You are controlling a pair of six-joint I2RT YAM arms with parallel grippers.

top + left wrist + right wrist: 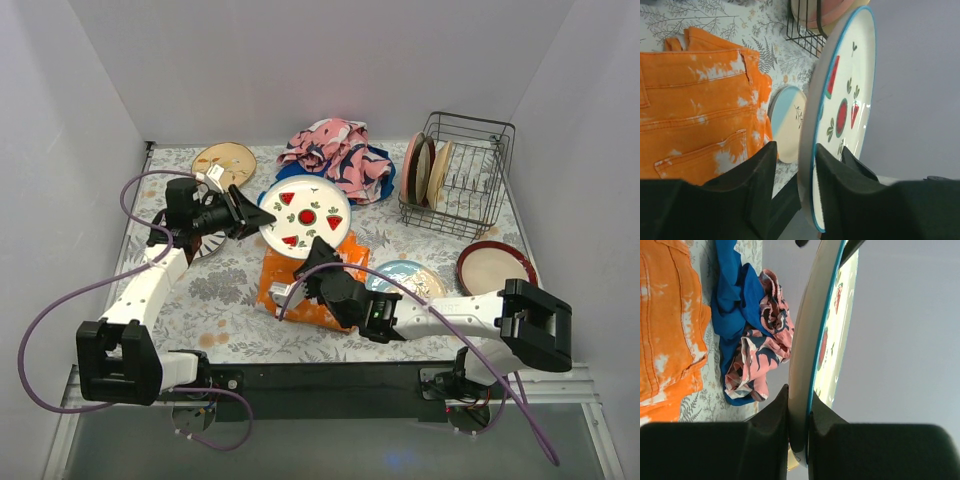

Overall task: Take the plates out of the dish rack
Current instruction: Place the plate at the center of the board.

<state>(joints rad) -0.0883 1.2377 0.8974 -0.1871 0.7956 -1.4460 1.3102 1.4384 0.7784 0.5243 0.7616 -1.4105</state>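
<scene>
The watermelon-print plate (305, 215) is held in the air above the table's middle, tilted on edge. My right gripper (318, 250) is shut on its lower rim; in the right wrist view the gripper (799, 400) pinches the blue-edged plate (805, 340) from both sides. My left gripper (262, 215) straddles the plate's left rim. In the left wrist view the gripper (795, 147) is open: one finger lies on the plate's (845, 100) face, the other stands apart from its back. The dish rack (470, 120) at the back right holds three upright plates (422, 170).
A tan leafy plate (224, 160) lies at the back left, a blue-cream plate (405, 275) and a red-rimmed plate (495, 268) at the front right. An orange cloth (275, 270) lies under the held plate. Pink and blue cloths (335, 155) are bunched at the back.
</scene>
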